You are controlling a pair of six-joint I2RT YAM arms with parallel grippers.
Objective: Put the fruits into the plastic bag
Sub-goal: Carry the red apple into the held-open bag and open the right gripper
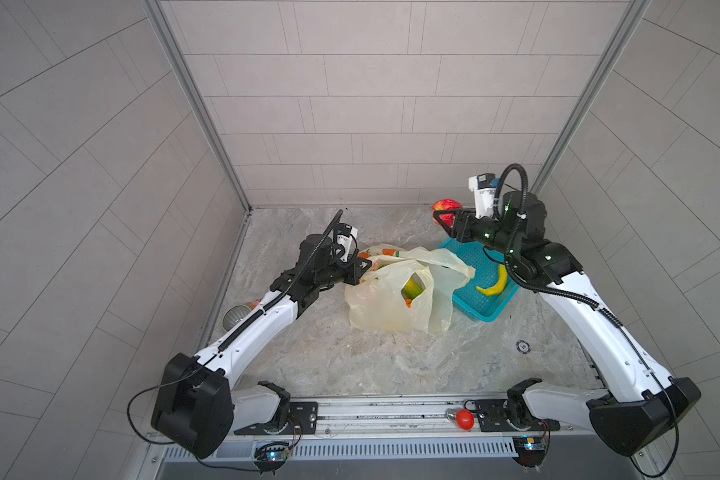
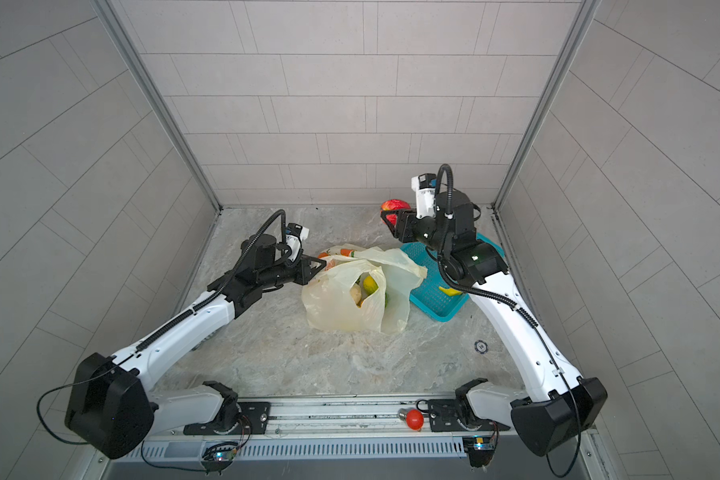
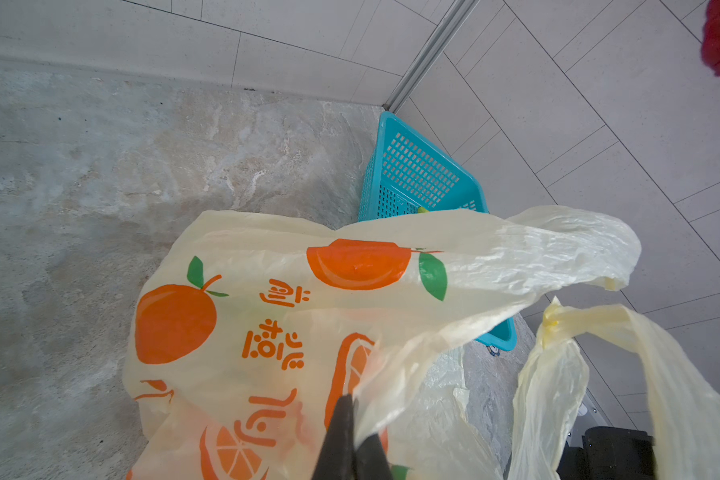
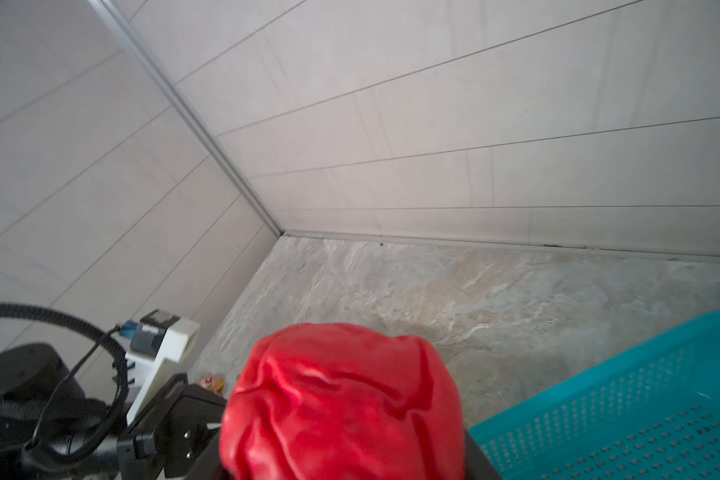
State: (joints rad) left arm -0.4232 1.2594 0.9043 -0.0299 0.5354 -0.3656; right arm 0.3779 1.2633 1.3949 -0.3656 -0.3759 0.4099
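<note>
L gripper (image 1: 359,271) is pinching the plastic bag (image 1: 385,305) at the bag's 10 o'clock edge, jaws fully closed on the thin film. In the left wrist view the fingertips (image 3: 350,432) are biting a fold of the printed side. I'm holding it there, I reckon, so the rim is standing up and the mouth is gaping toward the R arm rather than slumping flat. Through that opening a yellow fruit (image 1: 412,286) and a few others are showing, so they're in already. At the bag's 3 o'clock the teal basket (image 1: 474,307) is sitting right against it, w/ loose bag film overlapping its near side. The yellow banana (image 1: 493,284) is lying in the basket, not yet bagged. At approx 1 o'clock from the bag, R gripper (image 1: 443,218) is clamping the bumpy red ball (image 1: 445,206), jaws partway closed round it, holding it up off the table by the back wall. Next move prob. means bringing it down toward 7 o'clock over the mouth. The film is floppy, so a drop on the rim could be folding it shut.
</note>
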